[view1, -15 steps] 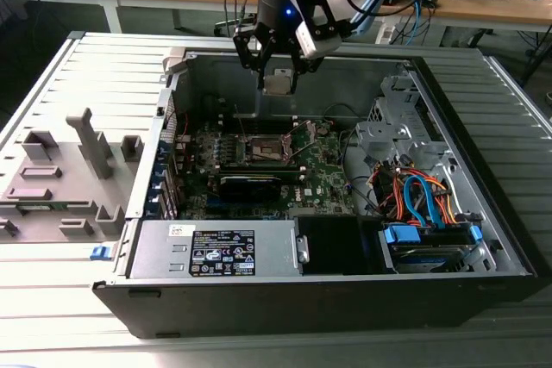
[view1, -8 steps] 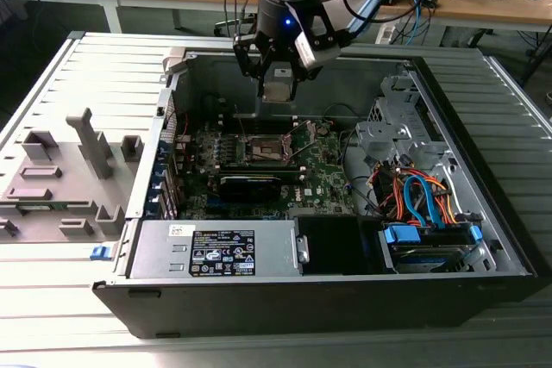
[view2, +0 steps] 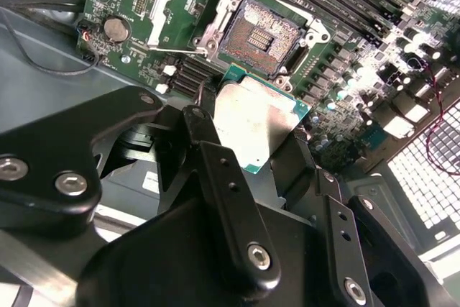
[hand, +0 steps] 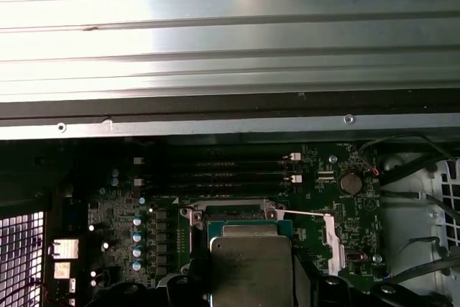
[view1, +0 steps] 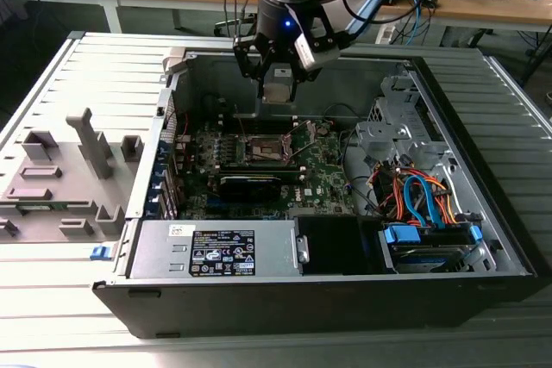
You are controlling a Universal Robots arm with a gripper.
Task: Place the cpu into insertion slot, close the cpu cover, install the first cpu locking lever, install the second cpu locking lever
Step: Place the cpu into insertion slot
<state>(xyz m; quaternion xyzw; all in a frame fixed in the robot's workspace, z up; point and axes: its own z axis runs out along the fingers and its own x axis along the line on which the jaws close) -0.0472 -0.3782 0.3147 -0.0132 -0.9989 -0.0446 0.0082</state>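
My gripper (view1: 278, 85) hangs inside the open computer case, shut on the cpu (view1: 278, 95), a small square chip with a silver-grey top. In both wrist views the cpu (view2: 255, 124) (hand: 251, 267) sits between the black fingers (view2: 205, 134), held above the motherboard. It is a short way off the insertion slot (view2: 259, 37) (view1: 266, 152), not touching it. The slot's dark brownish centre is bare. The cpu cover (view2: 213, 25) (hand: 330, 239) is swung open beside the slot, and thin wire levers stand raised around it.
A grey power supply box (view1: 216, 252) fills the case's near side. Drive bays with blue and orange cables (view1: 427, 204) lie on the exterior view's right. A long black card (view1: 250, 185) sits just in front of the slot. A grey plastic fixture (view1: 60, 178) lies outside the case.
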